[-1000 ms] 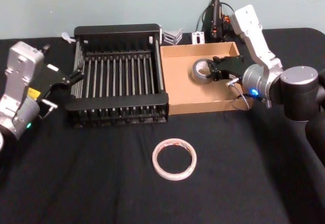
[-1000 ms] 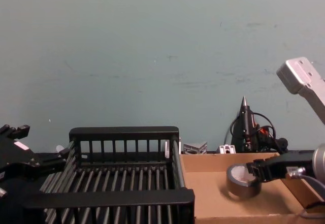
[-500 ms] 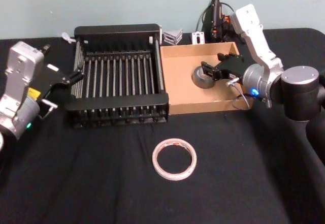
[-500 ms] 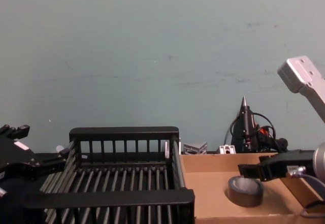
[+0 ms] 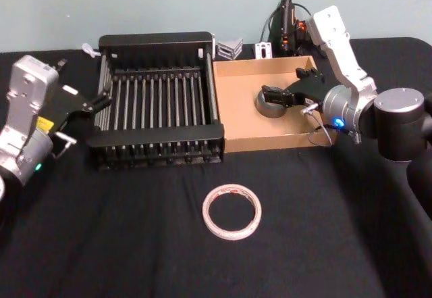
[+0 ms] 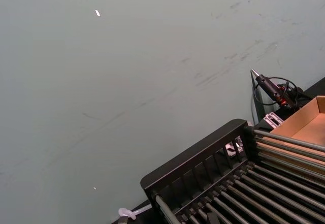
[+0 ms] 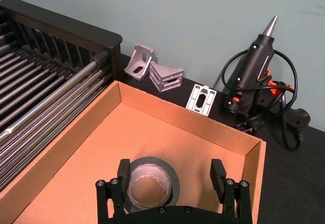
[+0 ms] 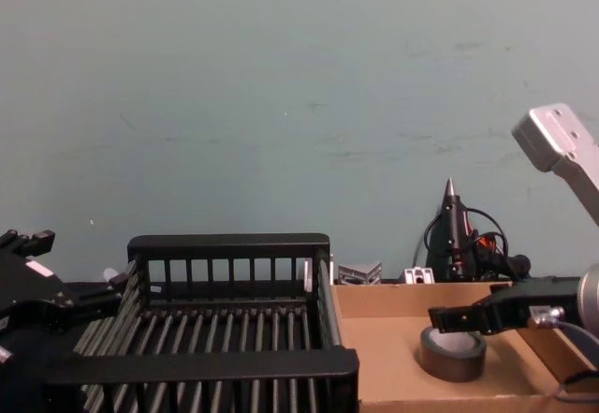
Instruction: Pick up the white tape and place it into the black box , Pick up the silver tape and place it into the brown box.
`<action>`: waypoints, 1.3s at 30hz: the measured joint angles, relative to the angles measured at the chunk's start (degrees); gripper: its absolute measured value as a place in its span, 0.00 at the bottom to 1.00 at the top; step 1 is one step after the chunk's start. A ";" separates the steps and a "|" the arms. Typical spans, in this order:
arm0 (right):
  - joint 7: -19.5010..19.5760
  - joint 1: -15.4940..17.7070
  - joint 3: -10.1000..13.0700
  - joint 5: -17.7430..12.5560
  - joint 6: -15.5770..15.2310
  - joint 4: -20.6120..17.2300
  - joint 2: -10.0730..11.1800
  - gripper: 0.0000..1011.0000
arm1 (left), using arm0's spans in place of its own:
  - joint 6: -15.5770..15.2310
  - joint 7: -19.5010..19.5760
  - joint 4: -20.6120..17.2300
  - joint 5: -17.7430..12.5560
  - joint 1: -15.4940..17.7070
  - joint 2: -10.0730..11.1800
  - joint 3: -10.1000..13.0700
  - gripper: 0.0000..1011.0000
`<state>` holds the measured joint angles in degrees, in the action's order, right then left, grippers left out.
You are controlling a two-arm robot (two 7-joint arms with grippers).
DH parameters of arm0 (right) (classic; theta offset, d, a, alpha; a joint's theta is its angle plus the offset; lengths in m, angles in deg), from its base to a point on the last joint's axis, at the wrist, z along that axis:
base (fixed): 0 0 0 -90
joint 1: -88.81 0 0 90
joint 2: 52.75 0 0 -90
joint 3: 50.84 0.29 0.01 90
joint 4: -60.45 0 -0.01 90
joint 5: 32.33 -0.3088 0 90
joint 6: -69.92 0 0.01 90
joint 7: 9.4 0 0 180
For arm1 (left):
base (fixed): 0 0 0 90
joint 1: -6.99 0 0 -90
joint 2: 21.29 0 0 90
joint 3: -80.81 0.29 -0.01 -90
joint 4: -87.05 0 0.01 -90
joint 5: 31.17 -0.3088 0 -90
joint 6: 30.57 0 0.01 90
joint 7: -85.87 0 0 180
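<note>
Black cloth table [image 5: 135, 244]; right gripper [image 7: 170, 176] spread above silver tape [image 7: 151, 186] in cardboard brown box [image 7: 152, 109].

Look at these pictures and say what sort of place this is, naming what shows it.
Probably a workshop or lab bench. A black cloth-covered table stands against a bare teal wall; a black glue gun with coiled cord and grey metal corner brackets lie behind the shallow brown cardboard tray.
</note>
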<state>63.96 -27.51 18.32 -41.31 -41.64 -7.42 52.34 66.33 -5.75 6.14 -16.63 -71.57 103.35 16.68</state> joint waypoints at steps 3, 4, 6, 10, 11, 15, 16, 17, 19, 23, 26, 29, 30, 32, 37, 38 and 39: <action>0.00 0.00 0.00 0.00 0.00 -0.01 0.00 0.99 | 0.00 0.00 0.00 0.00 0.00 0.00 0.00 0.99; 0.00 0.00 0.00 -0.01 0.00 -0.02 0.00 0.99 | 0.00 0.00 0.00 0.00 0.00 0.00 0.00 0.99; 0.00 0.00 0.00 -0.01 0.00 -0.02 0.00 0.99 | 0.00 0.00 0.00 0.00 0.00 0.00 0.00 0.99; 0.00 0.00 0.00 -0.01 0.00 -0.02 0.00 0.99 | 0.00 0.00 0.00 0.00 0.00 0.00 0.00 0.99; 0.00 0.00 0.00 0.00 0.00 -0.02 0.00 0.99 | 0.00 0.00 0.00 0.00 0.00 0.00 0.00 0.99; -0.21 0.25 0.33 0.00 0.00 -0.47 0.02 0.99 | 0.00 0.00 0.00 0.00 0.00 0.00 0.00 0.99; -0.44 0.66 0.72 -0.04 0.01 -1.26 0.15 0.99 | 0.00 0.00 0.00 0.00 0.00 0.00 0.00 0.99; -0.58 0.91 0.93 -0.08 0.03 -1.77 0.24 0.99 | 0.00 0.00 0.00 0.00 0.00 0.00 0.00 0.99; -0.86 1.77 1.48 -0.25 0.05 -3.61 0.62 0.99 | 0.00 0.00 0.00 0.00 0.00 0.00 0.00 0.99; -1.71 3.71 2.48 -0.90 0.03 -7.57 1.71 0.99 | 0.00 0.00 0.00 0.00 0.00 0.00 0.00 0.99; -2.78 5.71 3.30 -1.78 -0.24 -11.32 3.11 0.99 | 0.00 0.00 0.00 0.00 0.00 0.00 0.00 0.99; -3.89 7.32 3.72 -2.56 -0.40 -14.13 4.45 0.99 | 0.00 0.00 0.00 0.00 0.00 0.00 0.00 0.99; -4.66 8.53 3.92 -3.02 -0.43 -16.10 5.55 0.99 | 0.00 0.00 0.00 0.00 0.00 0.00 0.00 0.99; -5.66 10.38 4.21 -3.75 -0.43 -19.01 7.26 0.99 | 0.00 0.00 0.00 0.00 0.00 0.00 0.00 0.99; -7.65 14.60 4.90 -5.49 -0.59 -24.66 10.80 0.99 | 0.00 0.00 0.00 0.00 0.00 0.00 0.00 0.99; -8.01 15.32 4.97 -5.78 -0.59 -25.47 11.40 0.99 | 0.00 0.00 0.00 0.00 0.00 0.00 0.00 0.99; -8.66 16.55 5.09 -6.30 -0.59 -27.04 12.39 0.99 | 0.00 0.00 0.01 0.00 0.00 0.00 0.00 0.99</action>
<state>55.30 -10.96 23.41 -47.61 -42.24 -34.46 64.73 66.33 -5.75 6.15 -16.63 -71.57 103.35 16.68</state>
